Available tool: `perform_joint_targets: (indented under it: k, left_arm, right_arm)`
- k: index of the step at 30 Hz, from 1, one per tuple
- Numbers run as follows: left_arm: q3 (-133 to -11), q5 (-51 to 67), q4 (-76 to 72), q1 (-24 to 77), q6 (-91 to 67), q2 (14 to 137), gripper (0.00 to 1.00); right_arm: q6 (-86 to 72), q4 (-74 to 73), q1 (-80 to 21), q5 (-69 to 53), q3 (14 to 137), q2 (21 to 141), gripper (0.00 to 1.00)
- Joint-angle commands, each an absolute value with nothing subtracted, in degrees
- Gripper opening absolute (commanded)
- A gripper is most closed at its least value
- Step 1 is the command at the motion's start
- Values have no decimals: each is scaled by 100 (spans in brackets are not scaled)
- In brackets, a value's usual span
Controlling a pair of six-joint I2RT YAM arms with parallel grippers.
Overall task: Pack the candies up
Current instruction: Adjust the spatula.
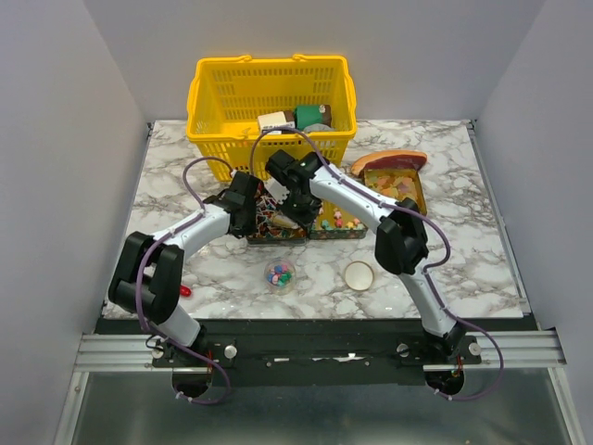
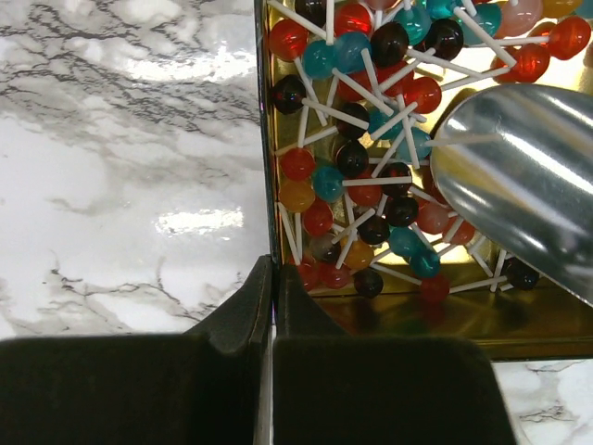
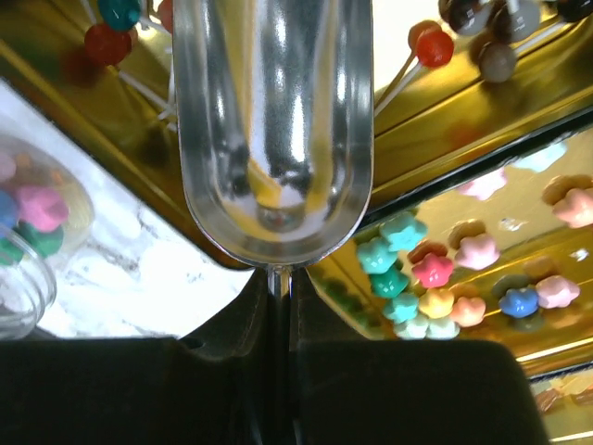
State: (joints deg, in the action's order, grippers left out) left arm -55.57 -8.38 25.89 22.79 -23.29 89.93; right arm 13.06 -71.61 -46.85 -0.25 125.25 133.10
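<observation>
**Inspector:** Logging the candies first. Where are they, and how do they lie?

**Assistant:** They are in three gold trays mid-table, in front of the yellow basket point(image 1: 232, 102). The lollipops point(image 2: 298, 164) fill the left tray point(image 2: 417, 320). They have round heads in red, teal, orange and near-black, and their white sticks cross every way with no shared axis. The flower candies point(image 3: 434, 271) lie in the middle tray point(image 3: 528, 222). They are lobed, in pink, teal, blue and yellow, with no long axis. The gummies point(image 1: 394, 188) are yellow-orange and sit in the right tray point(image 1: 424, 190), beside the meat slab point(image 1: 389, 160). More flower candies are in the clear jar point(image 1: 280, 274) in front of the trays, with the lid point(image 1: 359, 274) near its right.

**Inspector:** And the claws?

**Assistant:** The right gripper point(image 3: 278, 287) is clenched on the thin handle of the metal scoop point(image 3: 273, 120). The scoop's long axis runs straight out from the wrist, hollow side up, with the bowl over the left tray's near edge. The left gripper point(image 2: 271, 287) has its fingers pressed together on the left tray's left wall, whose rim runs into the seam between them.

**Inspector:** Do the views differ?

**Assistant:** Only the overhead view shows the basket and lid, but there the arms hide both sets of fingertips. The left wrist view shows the lollipop colours. The right wrist view shows the flower shapes.
</observation>
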Motion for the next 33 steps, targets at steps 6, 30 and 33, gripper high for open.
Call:
perform_joint_targets:
  k: [6, 30, 33]
  left_arm:
    - [-5792, -809, 2162, 2601, -2566, 9114, 0]
    - [-5933, -1063, 2443, 2698, -2566, 7867, 80]
    - [-5933, -1037, 2557, 2689, -2593, 7568, 86]
  right_arm:
    - [1055, -7541, -4526, -316, 12235, 12604, 1]
    - [440, -7269, -4395, -35, 12033, 11743, 1]
    - [387, -7111, -4395, 104, 11709, 11313, 1]
